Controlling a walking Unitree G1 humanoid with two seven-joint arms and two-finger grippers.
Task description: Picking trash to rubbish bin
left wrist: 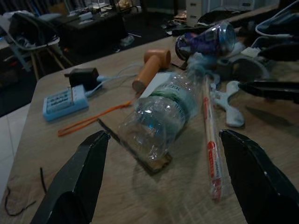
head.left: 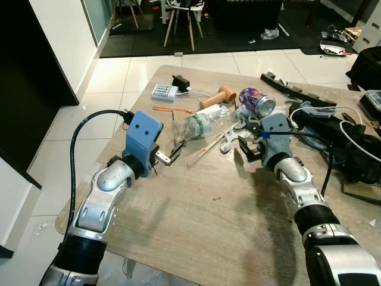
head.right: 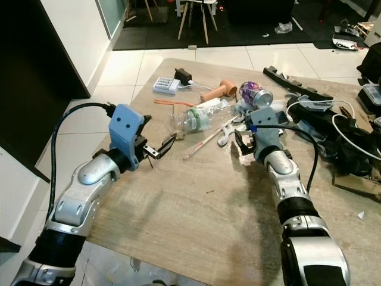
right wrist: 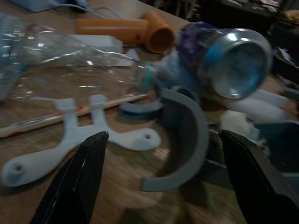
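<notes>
A crushed clear plastic bottle (head.left: pixel 205 124) lies on its side in the middle of the wooden table (head.left: pixel 196 220). Just beyond it rests a purple drink can (head.left: pixel 257 101), also on its side. A wrapped straw (head.left: pixel 205 149) and a white plastic bracket (head.left: pixel 229 138) lie by the bottle. My left gripper (head.left: pixel 171 155) hovers open just short of the bottle's base (left wrist: pixel 154 121), with nothing held. My right gripper (head.left: pixel 246 146) is open too, low over the table. It points at a grey curved part (right wrist: pixel 187 140) with the can (right wrist: pixel 224 56) behind it.
An orange handle (head.left: pixel 215 97), an orange strip (head.left: pixel 172 109), a white-blue box (head.left: pixel 164 92) and a black adapter (head.left: pixel 180 81) sit at the table's far side. Cables and black gear (head.left: pixel 339 137) crowd the right side. Beyond the table are tiled floor and chairs (head.left: pixel 184 18).
</notes>
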